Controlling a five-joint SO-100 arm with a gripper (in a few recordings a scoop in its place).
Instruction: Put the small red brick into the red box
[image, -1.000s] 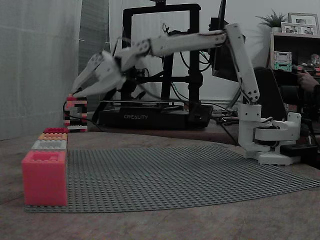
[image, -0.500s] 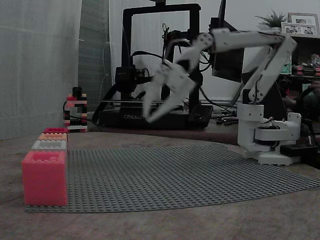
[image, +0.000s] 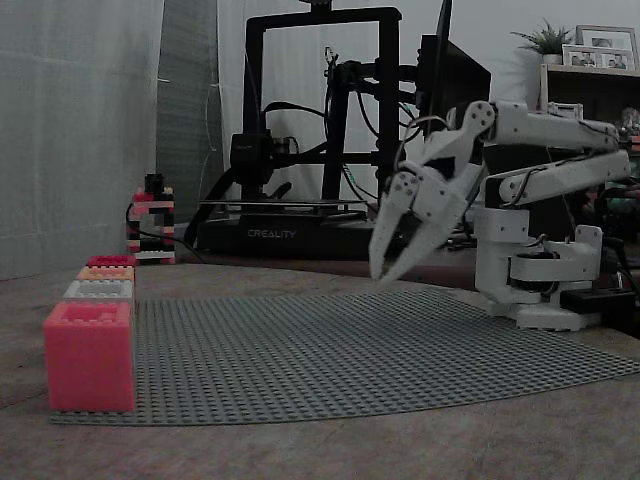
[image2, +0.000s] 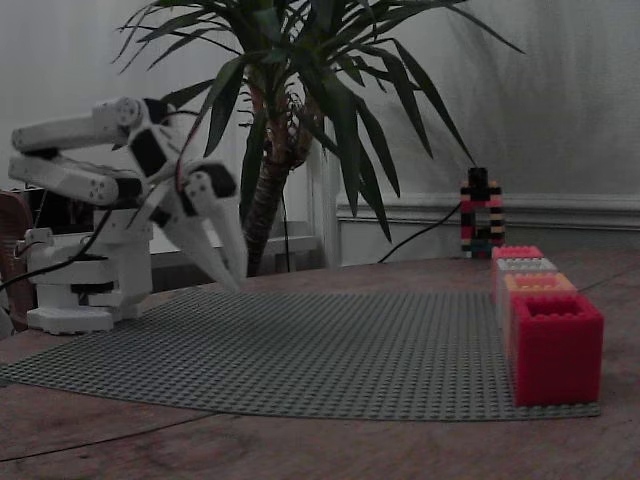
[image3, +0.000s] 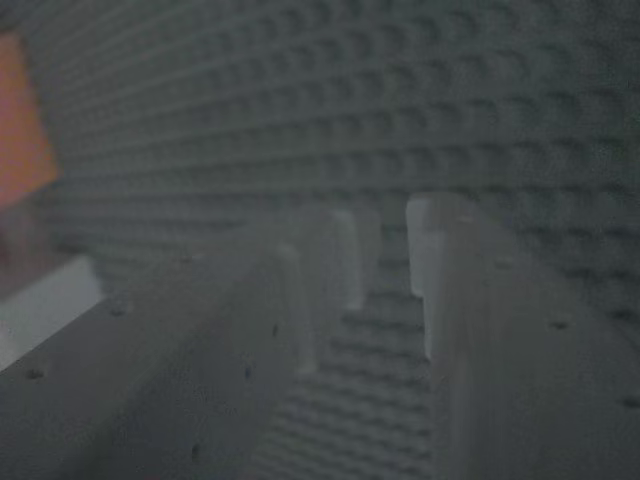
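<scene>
The red box (image: 88, 355) (image2: 555, 345) stands open-topped on the corner of a grey studded mat (image: 350, 350) (image2: 300, 350), nearest the camera in both fixed views. Where the small red brick lies cannot be told; the inside of the box is hidden. Behind the red box, in a row along the mat's edge, stand a white box (image: 98, 290) (image2: 525, 265), an orange box (image: 105, 272) (image2: 538, 283) and a red one (image: 110, 260) (image2: 517, 252). Beyond the row a small striped tower of bricks (image: 152, 225) (image2: 480, 215) rises from the surface (image: 400, 450).

The white arm is folded close to its base, well apart from the boxes. Its pincer (image: 383, 277) (image2: 232, 285) (image3: 385, 290) points down, tips just above the mat. The jaws are slightly parted and grasp nothing; in the wrist view the mat's studs (image3: 400, 100) show through the gap, with a blurred orange patch (image3: 20, 120) at the left edge.

A black 3D printer (image: 310, 120) stands behind in one fixed view, a leafy plant (image2: 290, 90) in the other.
</scene>
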